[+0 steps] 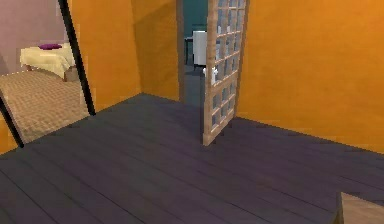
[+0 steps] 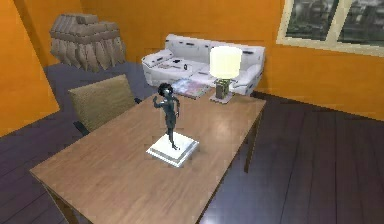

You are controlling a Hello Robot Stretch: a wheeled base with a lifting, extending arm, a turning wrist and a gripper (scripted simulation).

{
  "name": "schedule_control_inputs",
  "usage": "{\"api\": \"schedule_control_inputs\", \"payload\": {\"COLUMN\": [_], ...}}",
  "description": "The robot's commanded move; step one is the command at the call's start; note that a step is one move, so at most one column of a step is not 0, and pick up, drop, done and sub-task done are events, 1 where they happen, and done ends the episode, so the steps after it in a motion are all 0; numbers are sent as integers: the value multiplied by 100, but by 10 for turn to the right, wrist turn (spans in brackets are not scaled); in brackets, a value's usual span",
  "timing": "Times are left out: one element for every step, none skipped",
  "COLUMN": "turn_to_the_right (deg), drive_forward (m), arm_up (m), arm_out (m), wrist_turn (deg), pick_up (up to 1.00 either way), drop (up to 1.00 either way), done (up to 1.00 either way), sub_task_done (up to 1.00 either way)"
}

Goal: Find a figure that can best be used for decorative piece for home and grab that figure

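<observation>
Forward view, from the left: what do we have?

We see a bed (image 1: 47, 60) with a purple pillow (image 1: 50, 46) in the side room, then orange wall, then a glazed door (image 1: 225, 65) standing ajar over dark floorboards. At the bottom right is a wooden corner (image 1: 362, 210), which we take to be a table's edge. Nothing there is worth grabbing.

And the arm side view, the same way?

Far left, a grey-brown heap (image 2: 88, 40) against the wall that we cannot name. Next comes a chair (image 2: 104, 100) pulled up to the wooden table (image 2: 90, 175). Near the table's middle stands the figure (image 2: 170, 118), dark and slender, upright on a flat white base (image 2: 172, 151). Beyond it are a white sofa (image 2: 195, 55), a table lamp (image 2: 225, 68) at the table's far end, and a window (image 2: 335, 22) at the right.

So the figure is our decorative piece. How will it handle?

We judge it stiff and fairly light, but top-heavy on that narrow body, and its thin limbs are probably brittle. The finish looks smooth, so it may slip.

Where do we take hold?

Low on the body, just above the base. We should not take it by the head or arms, and we should lift it straight up.

And the gripper's state?

We cannot tell.
</observation>
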Motion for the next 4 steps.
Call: {"api": "schedule_control_inputs", "payload": {"turn_to_the_right": [0, 0, 0, 0], "drive_forward": [0, 0, 0, 0], "arm_up": [32, 0, 0, 0], "arm_out": [0, 32, 0, 0], "wrist_turn": [0, 0, 450, 450], "pick_up": [0, 0, 0, 0], "drop": [0, 0, 0, 0], "done": [0, 0, 0, 0], "sub_task_done": [0, 0, 0, 0]}}
